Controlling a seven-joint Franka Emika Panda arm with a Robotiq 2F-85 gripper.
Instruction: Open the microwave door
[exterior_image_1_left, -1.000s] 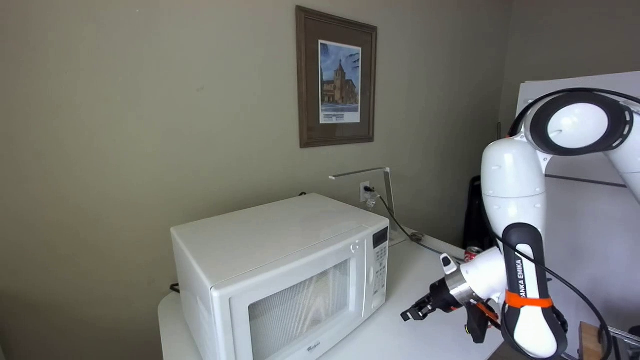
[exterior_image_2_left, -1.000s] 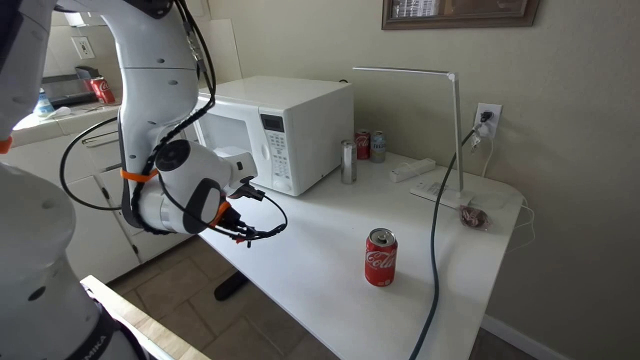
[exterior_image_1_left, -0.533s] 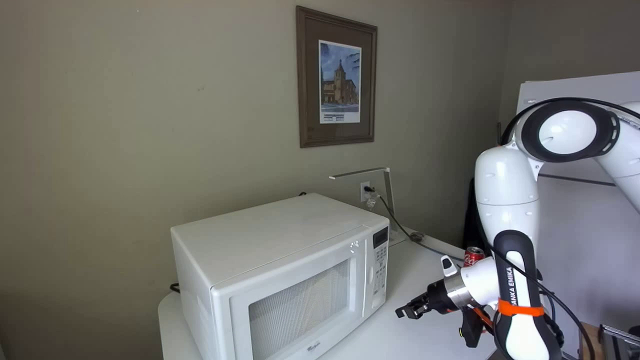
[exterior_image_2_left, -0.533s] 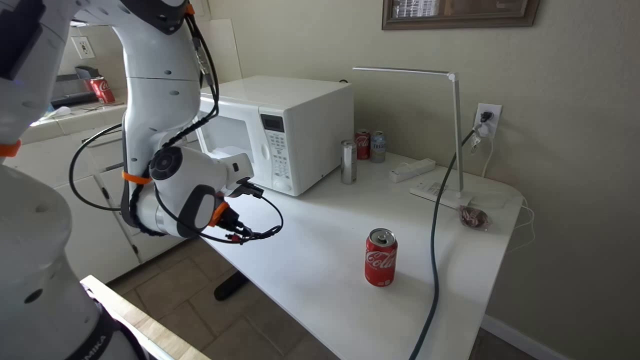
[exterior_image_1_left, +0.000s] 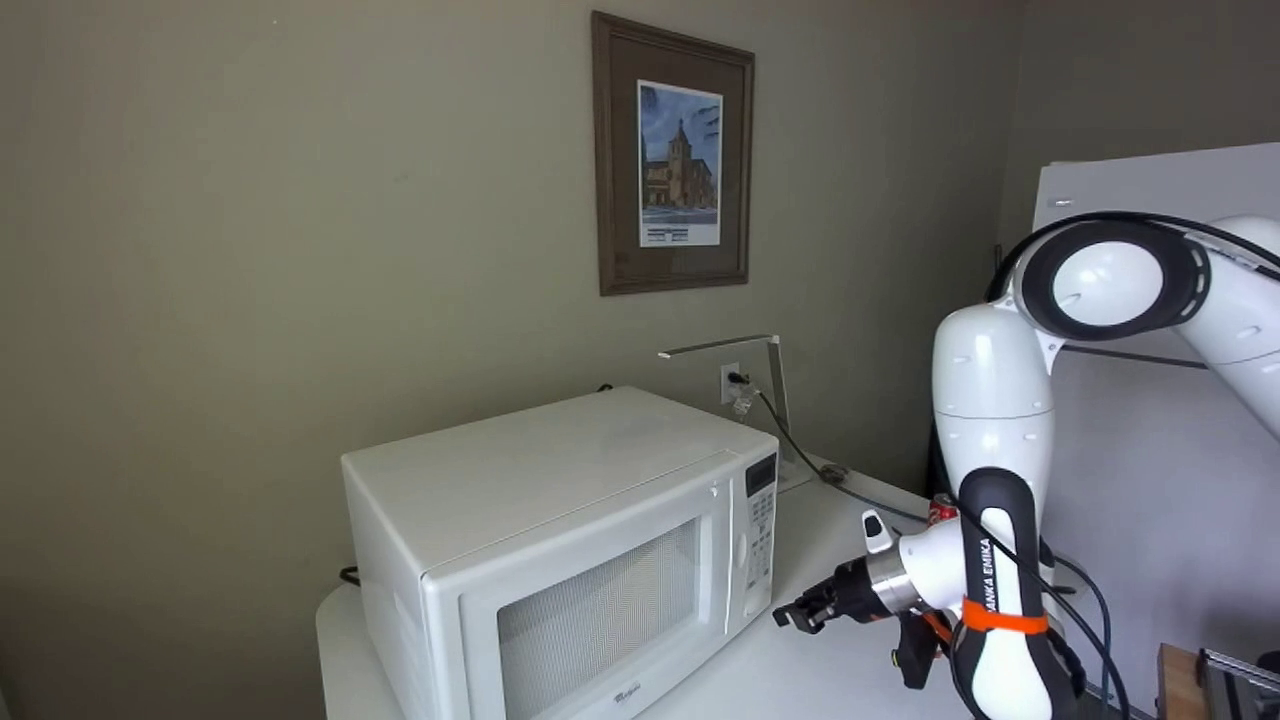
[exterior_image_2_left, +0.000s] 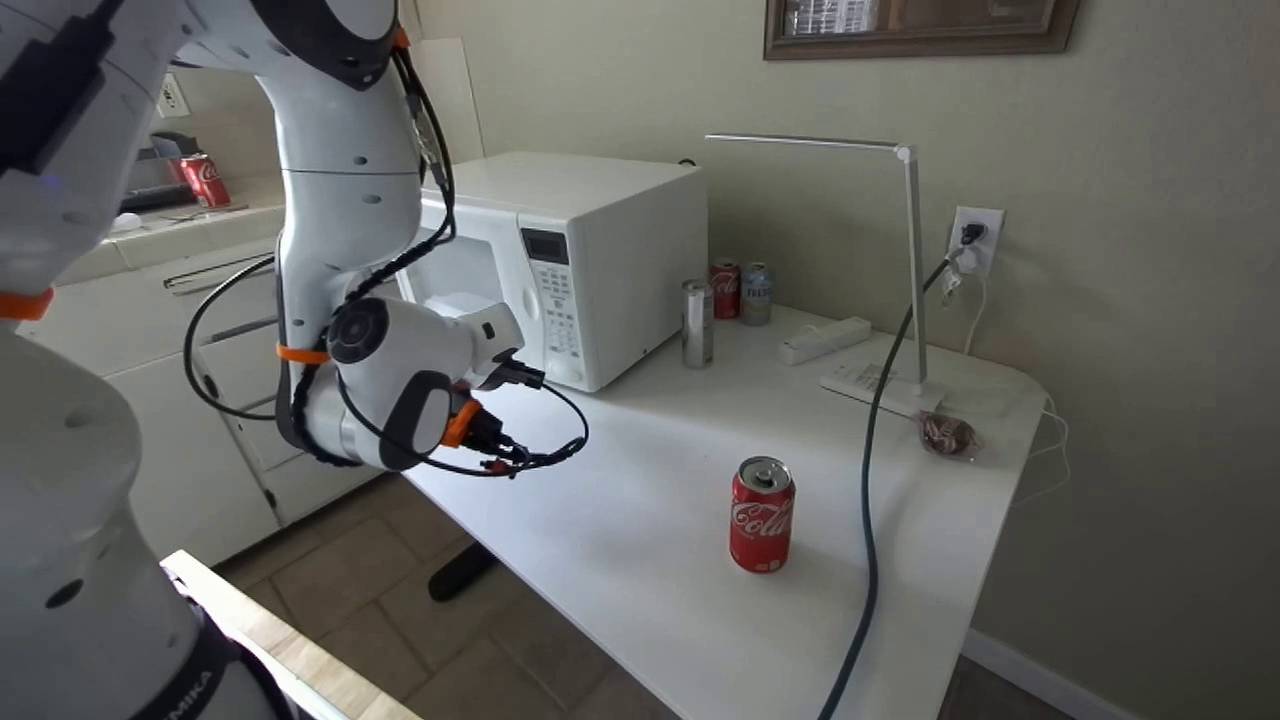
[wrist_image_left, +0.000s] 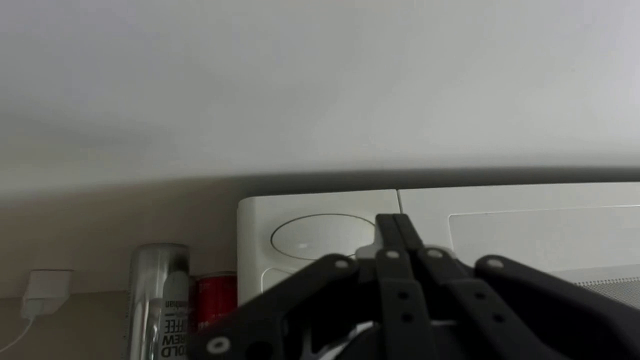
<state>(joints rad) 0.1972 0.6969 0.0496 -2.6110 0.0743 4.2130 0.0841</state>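
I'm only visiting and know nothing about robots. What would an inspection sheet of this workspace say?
Surface: white table, the microwave standing on it.
Job's things: microwave door closed.
Clutter: red can, silver can and desk lamp, all upright; wrapped packet by the lamp.
Fingers: shut, nothing between them, near the control strip.
Cables: dark cable from wall outlet across the table; black cables along the robot arm.
Surroundings: framed picture on the wall; white cabinets.

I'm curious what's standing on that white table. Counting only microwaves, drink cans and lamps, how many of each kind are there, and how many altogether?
Microwave: 1
Drink cans: 4
Lamp: 1
Total: 6
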